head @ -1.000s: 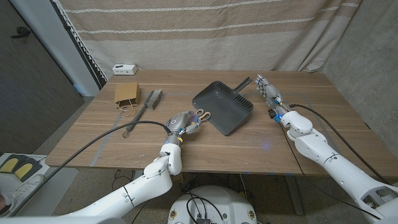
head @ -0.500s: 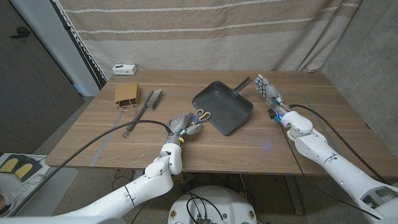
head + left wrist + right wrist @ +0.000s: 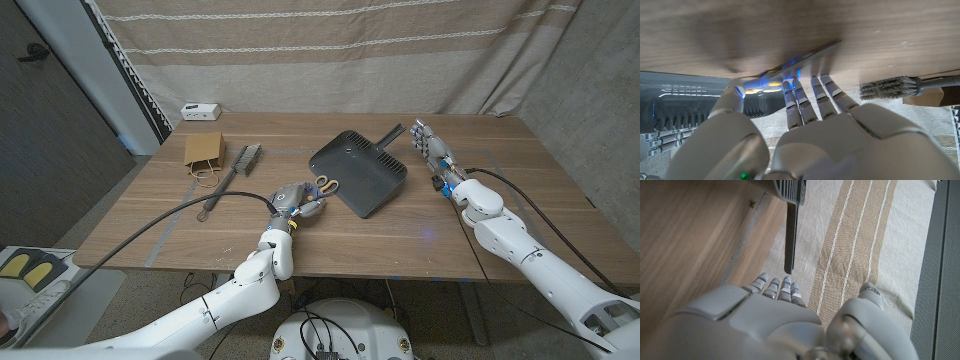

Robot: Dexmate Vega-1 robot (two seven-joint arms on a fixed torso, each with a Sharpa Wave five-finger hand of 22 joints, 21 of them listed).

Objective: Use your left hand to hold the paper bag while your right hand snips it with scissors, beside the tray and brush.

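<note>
While the paper bag (image 3: pixel 204 150) lies well apart, the left hand (image 3: pixel 296 199) (fingers spread, empty) touches the scissors (image 3: pixel 325 185).

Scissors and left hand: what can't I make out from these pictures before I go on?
- Scissors, head view: only the handles show beside the tray; the left hand covers the blades.
- Left wrist view: whether the fingers touch the blade is too blurred to tell.
- Paper bag, left wrist view: cut off by the picture's edge, behind the brush.
</note>
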